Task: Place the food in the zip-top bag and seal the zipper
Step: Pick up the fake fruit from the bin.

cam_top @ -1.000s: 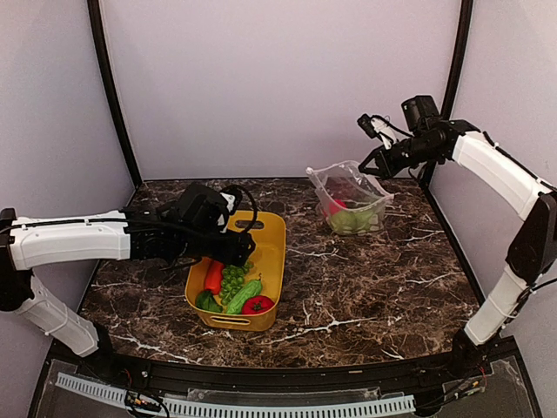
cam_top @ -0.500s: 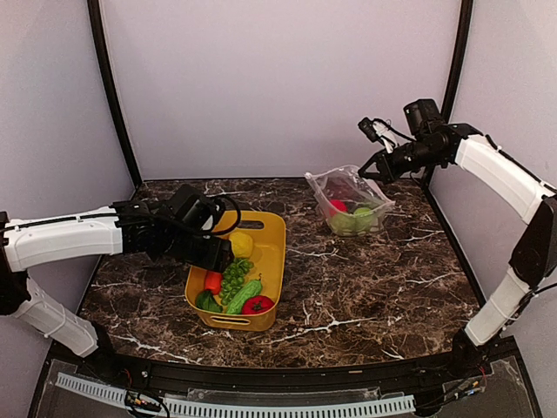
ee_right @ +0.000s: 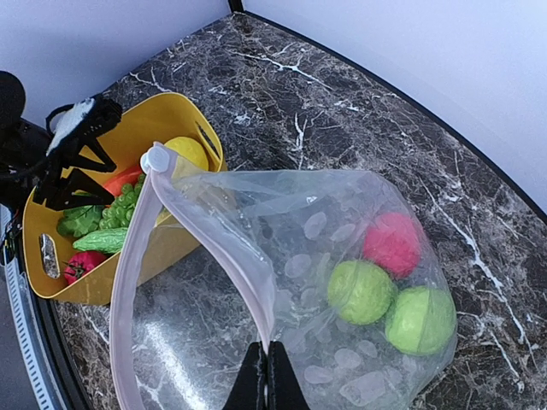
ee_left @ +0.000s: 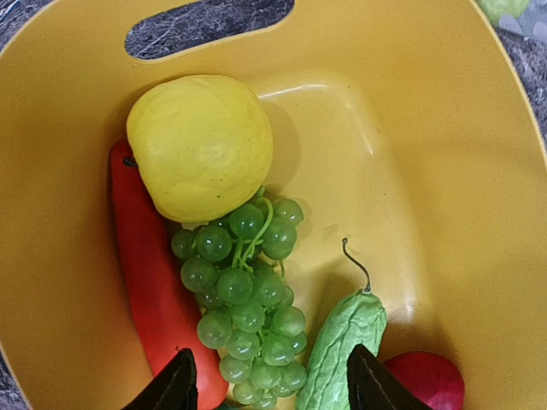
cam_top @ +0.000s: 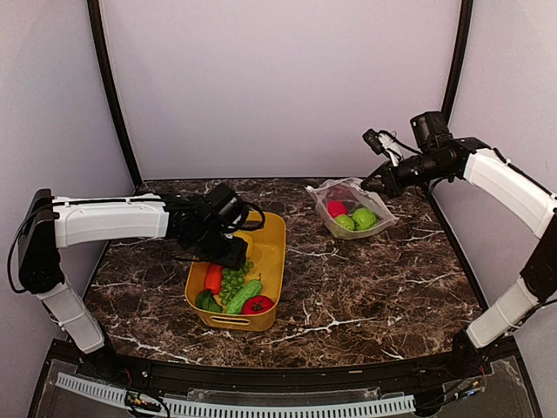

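Note:
The yellow lemon [ee_left: 201, 145], green grapes [ee_left: 248, 299], orange-red carrot [ee_left: 154, 290], cucumber [ee_left: 346, 350] and a red fruit [ee_left: 427, 380] lie in the yellow tub [cam_top: 271, 261]. My left gripper [ee_left: 272, 384] hangs open just above them, one finger over the carrot and the other over the cucumber, holding nothing. At the back right, the clear zip-top bag [cam_top: 352, 209] rests on the table with a pink-red fruit [ee_right: 391, 243] and two green fruits [ee_right: 363, 290] inside. My right gripper [ee_right: 267, 376] is shut on its mouth edge, holding the pinkish zipper [ee_right: 214, 239] open.
The tub's handle slot [ee_left: 209, 21] is at its far end. Dark marble table [cam_top: 365, 287] stretches between tub and bag. Black frame posts [cam_top: 113, 96] and pale walls close in the back and sides.
The left gripper has shifted within the tub and its jaws have narrowed. The right gripper has lowered the bag, so it now sags flatter on the table.

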You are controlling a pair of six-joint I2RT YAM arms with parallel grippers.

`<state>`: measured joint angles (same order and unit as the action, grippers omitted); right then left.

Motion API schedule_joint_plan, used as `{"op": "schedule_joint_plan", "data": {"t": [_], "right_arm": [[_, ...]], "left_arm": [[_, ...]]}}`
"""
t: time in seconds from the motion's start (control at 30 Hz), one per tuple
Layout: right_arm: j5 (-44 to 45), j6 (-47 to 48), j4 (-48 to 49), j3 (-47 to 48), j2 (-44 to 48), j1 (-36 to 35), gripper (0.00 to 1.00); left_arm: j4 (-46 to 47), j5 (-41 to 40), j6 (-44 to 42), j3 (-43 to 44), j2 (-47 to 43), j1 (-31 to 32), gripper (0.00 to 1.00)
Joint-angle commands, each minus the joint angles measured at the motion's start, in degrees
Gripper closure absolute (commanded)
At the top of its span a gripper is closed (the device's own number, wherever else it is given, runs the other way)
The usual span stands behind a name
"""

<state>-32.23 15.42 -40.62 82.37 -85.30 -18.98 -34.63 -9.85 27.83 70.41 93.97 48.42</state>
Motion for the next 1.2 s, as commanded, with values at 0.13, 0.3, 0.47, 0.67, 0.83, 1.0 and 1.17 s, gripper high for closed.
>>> {"op": "schedule_joint_plan", "data": {"t": [0.13, 0.3, 0.47, 0.67, 0.83, 1.0, 1.17], "right_arm": [[-1.35, 0.44, 2.89, -1.42, 2.74, 0.0, 1.0], [-1.57, 0.12, 2.61, -0.92, 1.34, 0.0, 1.0], [-2.47, -0.43, 1.85, 0.5, 0.07, 0.0, 1.0], [-2.43, -0.67, 1.23, 1.22, -0.57, -0.03, 1.0], [-2.58, -0.79, 0.82, 1.71, -0.92, -0.08, 1.0], [-2.57, -0.81, 0.56, 1.9, -1.42, -0.04, 1.0], [-2.6, -0.76, 0.28, 2.27, -1.93, -0.22, 1.0]], "left_arm": [[-6.8, -1.43, -0.84, 3.6, 5.14, -0.26, 0.59], [-3.68, -2.25, -2.9, 3.33, 6.67, -0.26, 0.61], [-1.0, -1.95, -7.44, 5.93, 10.16, -0.31, 0.69], [-5.05, -5.06, -12.86, 12.53, 15.44, -0.26, 0.67], [-6.01, -8.72, -14.11, 13.27, 17.53, -0.29, 0.62], [-4.86, -10.81, -14.99, 13.21, 18.54, -0.26, 0.69], [-4.28, -10.7, -15.53, 13.26, 19.85, -0.26, 0.73]]}}
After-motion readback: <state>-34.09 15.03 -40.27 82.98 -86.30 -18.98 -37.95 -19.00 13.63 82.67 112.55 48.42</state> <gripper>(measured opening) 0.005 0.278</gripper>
